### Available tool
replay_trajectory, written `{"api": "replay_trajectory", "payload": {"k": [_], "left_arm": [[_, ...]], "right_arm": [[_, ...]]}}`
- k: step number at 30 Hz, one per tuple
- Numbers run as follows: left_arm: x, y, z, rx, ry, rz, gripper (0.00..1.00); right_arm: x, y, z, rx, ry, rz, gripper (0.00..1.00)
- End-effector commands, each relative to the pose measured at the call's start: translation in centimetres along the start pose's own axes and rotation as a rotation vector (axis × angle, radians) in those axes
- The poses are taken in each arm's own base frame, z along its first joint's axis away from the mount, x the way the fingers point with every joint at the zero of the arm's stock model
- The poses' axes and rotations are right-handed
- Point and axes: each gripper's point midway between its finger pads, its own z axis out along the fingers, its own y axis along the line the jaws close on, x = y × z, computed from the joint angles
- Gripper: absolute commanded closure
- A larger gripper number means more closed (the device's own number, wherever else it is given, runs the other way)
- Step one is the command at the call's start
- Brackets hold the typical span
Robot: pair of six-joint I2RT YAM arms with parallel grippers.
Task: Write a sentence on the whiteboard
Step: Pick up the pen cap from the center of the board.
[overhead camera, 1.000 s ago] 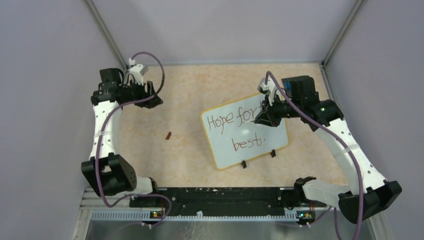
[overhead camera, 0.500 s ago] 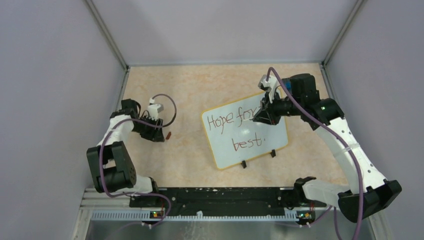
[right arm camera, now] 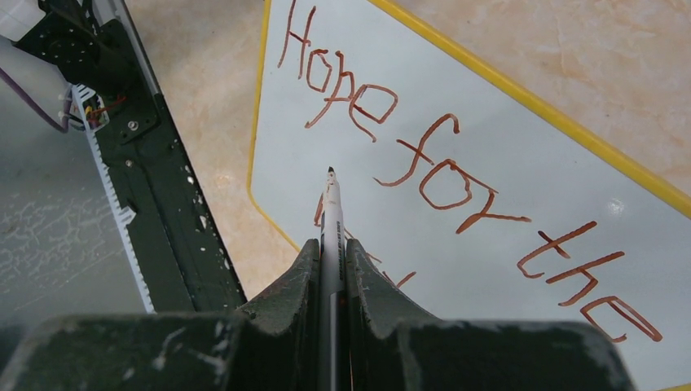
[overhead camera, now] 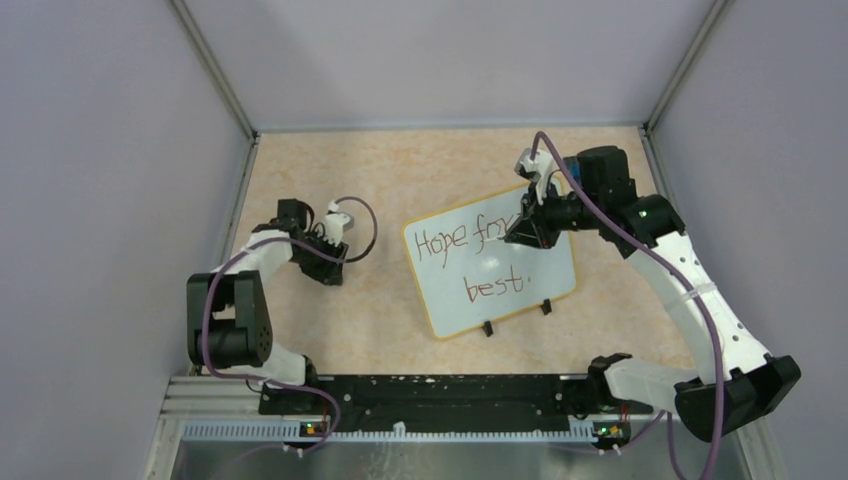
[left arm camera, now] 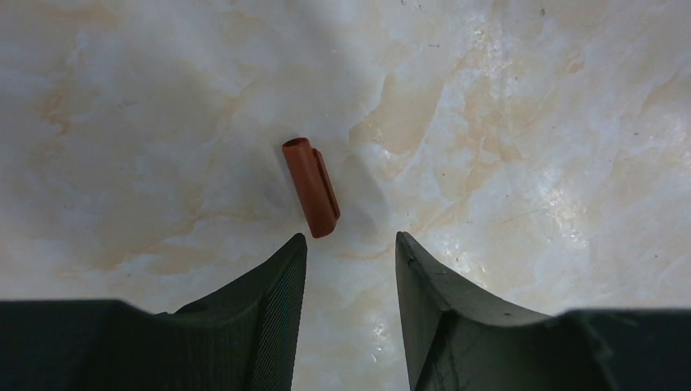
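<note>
Sentence [overhead camera: 440, 243] looks complete on the whiteboard [overhead camera: 545, 265]. Left fingers [left arm camera: 269, 309] have swung in, parted, just short of the cap [left arm camera: 310, 186]. Right fingers [right arm camera: 285, 301] clamp the marker [right arm camera: 330, 204], so capping looks next.

The whiteboard [overhead camera: 450, 300], white with a thin yellow rim and two small black feet, lies askew on the tabletop [overhead camera: 400, 170], right of the frame's centre. The sentence [overhead camera: 450, 241] crosses it in reddish-brown handwriting: "Hope for the" above, "best." below.
</note>
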Motion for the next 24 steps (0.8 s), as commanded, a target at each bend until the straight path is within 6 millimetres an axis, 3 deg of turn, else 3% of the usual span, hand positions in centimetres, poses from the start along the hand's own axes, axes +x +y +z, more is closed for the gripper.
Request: {"api": "replay_trajectory", "payload": {"k": [1, 5, 8, 12, 16, 18, 20, 24], "left_arm": [[-0.2, 1.1, 1.4, -0.093, 0.020, 0.018, 0.51], [0.4, 0.8, 2.8, -0.147, 0.070, 0.071, 0.59], [0.8, 1.7, 3.0, -0.197, 0.094, 0.057, 0.68], [0.5, 1.9, 3.1, -0.195, 0.092, 0.054, 0.71], [-0.6, 1.7, 2.8, -0.169, 0.083, 0.044, 0.90], [-2.2, 1.4, 1.7, -0.141, 0.040, 0.059, 0.99], [-4.1, 1.1, 0.0, -0.130, -0.008, 0.091, 1.00], [-9.1, 0.0, -5.7, -0.131, -0.126, 0.196, 1.00]], "right_arm": [[-1.6, -0.4, -0.3, 0.015, -0.044, -0.020, 1.00], [-1.5, -0.6, -0.2, 0.023, -0.038, -0.018, 1.00], [-1.5, -0.7, -0.3, 0.033, -0.035, -0.019, 1.00], [-1.5, -0.6, -0.2, 0.026, -0.030, -0.017, 1.00], [-1.6, -0.6, -0.4, 0.028, -0.029, -0.022, 1.00], [-1.8, -0.5, -0.5, 0.030, -0.038, -0.021, 1.00], [-2.2, -0.4, -0.6, 0.031, -0.058, -0.013, 1.00], [-3.1, 0.3, -0.7, 0.010, -0.109, 0.013, 1.00]]}}
